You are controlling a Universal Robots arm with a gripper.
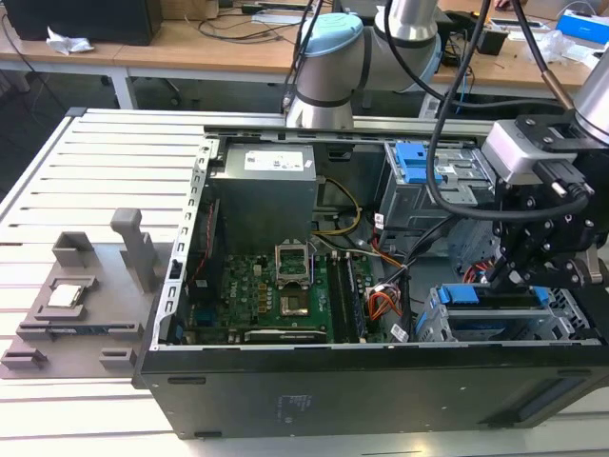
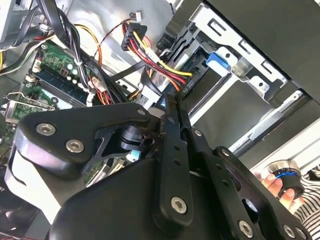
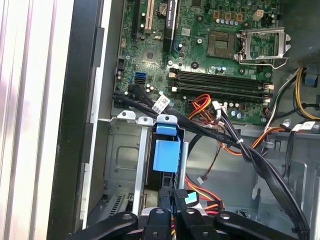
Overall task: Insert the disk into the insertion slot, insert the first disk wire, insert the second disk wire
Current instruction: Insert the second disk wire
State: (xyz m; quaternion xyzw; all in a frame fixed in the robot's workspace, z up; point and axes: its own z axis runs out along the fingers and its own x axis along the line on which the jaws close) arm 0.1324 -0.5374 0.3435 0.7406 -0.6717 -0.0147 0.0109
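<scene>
Now | disk (image 1: 495, 307) seated in insertion slot (image 1: 571, 328), exterior view's near right | end effector (image 3: 179, 200) pinched shut on wire connector (image 3: 192, 199) | push connector in square, cables (image 3: 235, 142) crowd.

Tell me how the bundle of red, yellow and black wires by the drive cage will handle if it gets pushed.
The bundle of red, yellow and black wires looks thin and curved, so it is probably floppy and would bend aside instead of resisting. Its black plastic connector hangs free at the end and would likely swing. The silver-grey metal drive cage beside it looks rigid, so wires could snag on its edges.
</scene>
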